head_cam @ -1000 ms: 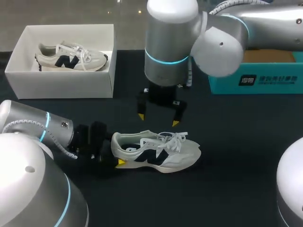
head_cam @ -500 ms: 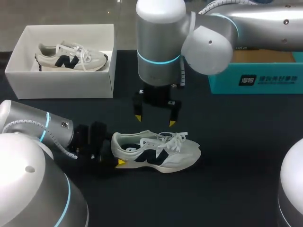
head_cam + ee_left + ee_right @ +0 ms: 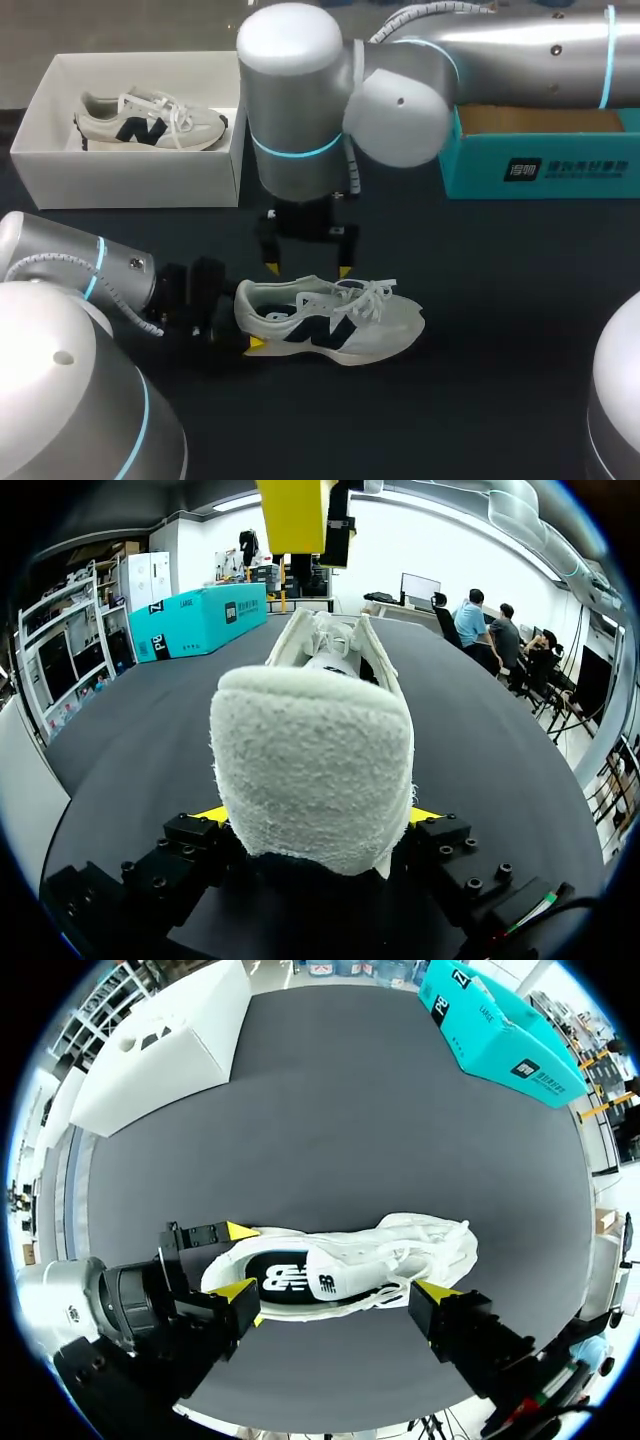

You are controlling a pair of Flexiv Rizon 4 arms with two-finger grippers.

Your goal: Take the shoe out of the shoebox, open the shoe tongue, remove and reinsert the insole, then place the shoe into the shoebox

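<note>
Shoe (image 3: pixel 330 322) stands out of the box, on its sole on the dark table (image 3: pixel 500 330), and I place all other things from it. Your left gripper (image 3: pixel 245 320) is at the heel end of the shoe. Its two fingers press the heel from both sides, so this pincer is closed on the shoe. In the left wrist view the padded heel fills the space between the yellow tips of the gripper (image 3: pixel 318 820). The toe points away from it.

Your right gripper (image 3: pixel 308 268) hangs over the middle of the shoe, near the opening and the laces. Its fingers are spread wide and hold nothing. In the right wrist view the gripper (image 3: pixel 333 1290) has one yellow tip near the heel and one near the toe. Whether a tip touches the shoe, you cannot tell.

On the far side of the shoe, toward the left arm and well apart, stands the white shoebox (image 3: pixel 35 165) with a second shoe (image 3: pixel 150 120) inside. Also on the far side, toward the right arm, is a teal box (image 3: pixel 540 170).
</note>
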